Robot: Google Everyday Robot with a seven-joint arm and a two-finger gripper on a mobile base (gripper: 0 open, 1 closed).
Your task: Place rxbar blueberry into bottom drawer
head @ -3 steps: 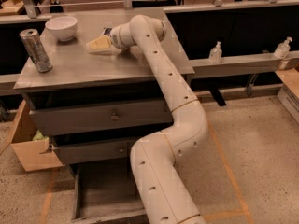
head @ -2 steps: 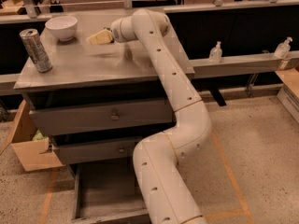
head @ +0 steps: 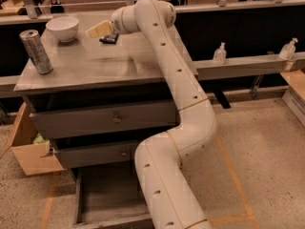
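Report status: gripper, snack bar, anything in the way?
Gripper over cabinet top, near bowl. Snack bar lying on top, right by gripper. Bottom drawer open. Can far left, clear.

Gripper (head: 99, 30) is seen over the back of the cabinet top (head: 109, 66), its underside hidden. rxbar blueberry (head: 110, 38) is partly covered by the gripper, and its label is too small to be read. Bottom drawer (head: 97, 194) is cut off by the lower edge, its right part hidden by the arm (head: 167, 175). Cardboard box (head: 28, 154) is cut by the left edge
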